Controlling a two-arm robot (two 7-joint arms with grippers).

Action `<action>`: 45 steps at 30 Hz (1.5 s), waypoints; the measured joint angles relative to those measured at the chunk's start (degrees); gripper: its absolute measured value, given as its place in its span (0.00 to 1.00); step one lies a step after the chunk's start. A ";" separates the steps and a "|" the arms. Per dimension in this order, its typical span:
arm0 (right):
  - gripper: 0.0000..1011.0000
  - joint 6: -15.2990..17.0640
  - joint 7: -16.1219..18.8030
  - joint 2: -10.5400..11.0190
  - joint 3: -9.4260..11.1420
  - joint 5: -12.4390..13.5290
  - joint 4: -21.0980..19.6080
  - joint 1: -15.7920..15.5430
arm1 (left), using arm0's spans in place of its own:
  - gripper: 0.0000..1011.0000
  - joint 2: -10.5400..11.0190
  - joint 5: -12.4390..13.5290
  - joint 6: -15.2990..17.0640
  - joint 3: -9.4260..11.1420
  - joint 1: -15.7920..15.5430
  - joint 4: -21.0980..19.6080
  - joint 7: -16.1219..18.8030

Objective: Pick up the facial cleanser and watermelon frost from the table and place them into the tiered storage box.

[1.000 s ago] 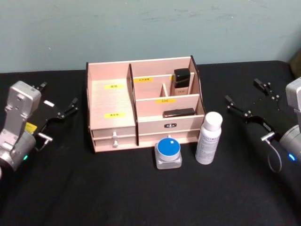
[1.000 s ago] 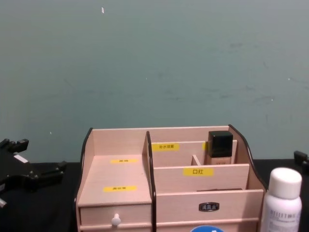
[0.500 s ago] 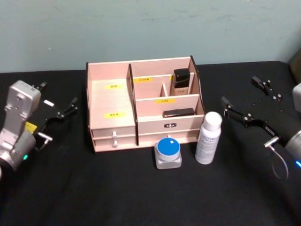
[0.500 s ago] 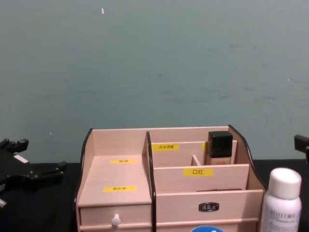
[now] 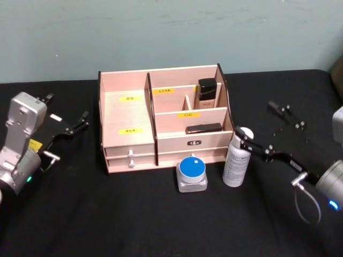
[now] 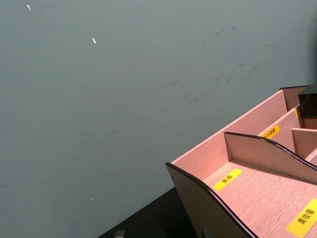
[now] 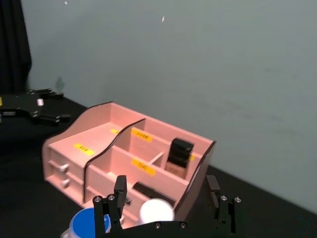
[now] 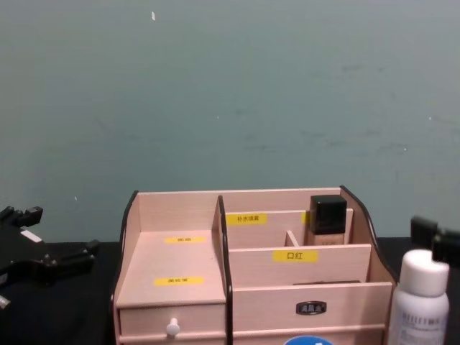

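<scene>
The facial cleanser [image 5: 237, 158], a tall white bottle, stands on the black cloth by the front right corner of the tiered storage box [image 5: 128, 115]. The watermelon frost [image 5: 192, 172], a squat jar with a blue lid, sits just left of the bottle, in front of the box. My right gripper [image 5: 255, 120] is open and reaches in from the right at cap height. In the right wrist view the white cap [image 7: 156, 210] lies between its fingers [image 7: 119, 197], with no contact visible. My left gripper [image 5: 67, 107] rests open, left of the box.
A beige bottle with a square black cap [image 5: 207, 92] stands in a rear compartment, and a flat dark item [image 5: 203, 128] lies in the lower right compartment. The left tiers [image 6: 257, 186] are bare wood. A teal wall rises close behind the table.
My right gripper has swung left and toward me, from well right of the bottle to around its cap. The left arm, bottle, jar and box have not moved.
</scene>
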 joint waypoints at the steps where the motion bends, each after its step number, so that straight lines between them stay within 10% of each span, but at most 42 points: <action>1: 0.99 0.49 0.43 -0.17 -0.03 0.38 -0.15 -0.49 | 1.00 0.00 0.00 0.00 0.00 0.00 0.00 0.00; 18: 0.99 3.84 3.25 -2.56 1.88 4.21 1.65 -4.66 | 1.00 0.00 0.00 0.00 0.00 0.00 0.00 0.00; 45: 0.99 5.70 9.79 -7.57 2.79 4.58 10.51 -1.69 | 1.00 0.00 0.00 0.00 0.00 0.00 0.00 0.00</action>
